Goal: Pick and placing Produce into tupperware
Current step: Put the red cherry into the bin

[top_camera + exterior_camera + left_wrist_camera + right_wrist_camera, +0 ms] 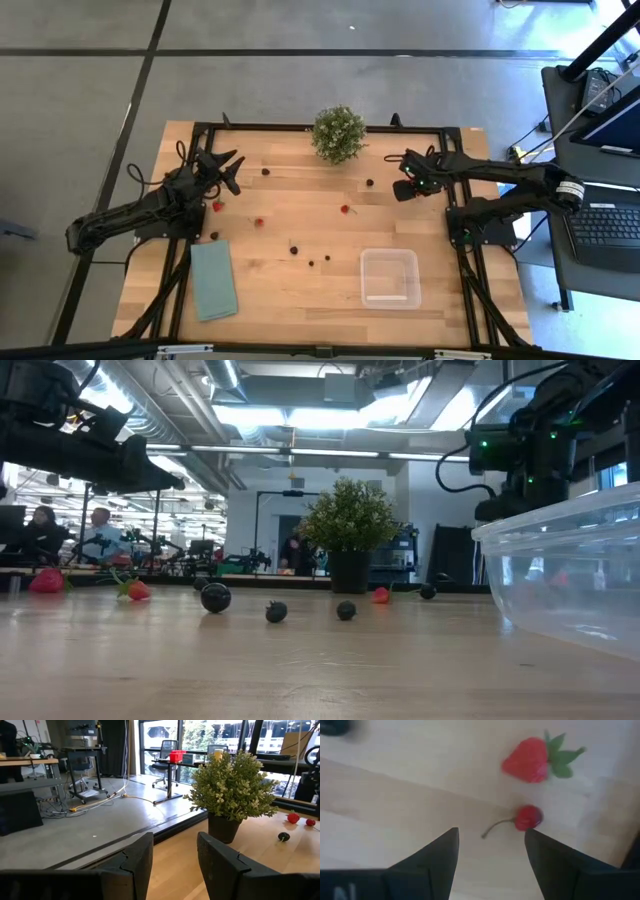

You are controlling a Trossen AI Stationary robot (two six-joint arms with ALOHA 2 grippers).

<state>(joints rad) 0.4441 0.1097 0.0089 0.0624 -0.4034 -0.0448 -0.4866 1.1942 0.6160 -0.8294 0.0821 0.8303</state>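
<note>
The produce lies scattered over the wooden table: small red pieces [259,222] and dark ones [294,249]. My right gripper [490,847] hangs open above the table's far right part [405,188], fingers pointing down. Its wrist view shows a strawberry [527,766] and a stemmed cherry [528,817] on the wood just past its fingertips. The clear tupperware [390,277] stands at the near right, with no produce in it. My left gripper [175,865] waits at the far left [225,170], level, open on nothing.
A potted green plant [338,133] stands at the middle of the far edge. A teal cloth [213,280] lies flat at the near left. One dark berry [370,182] lies between the plant and my right gripper.
</note>
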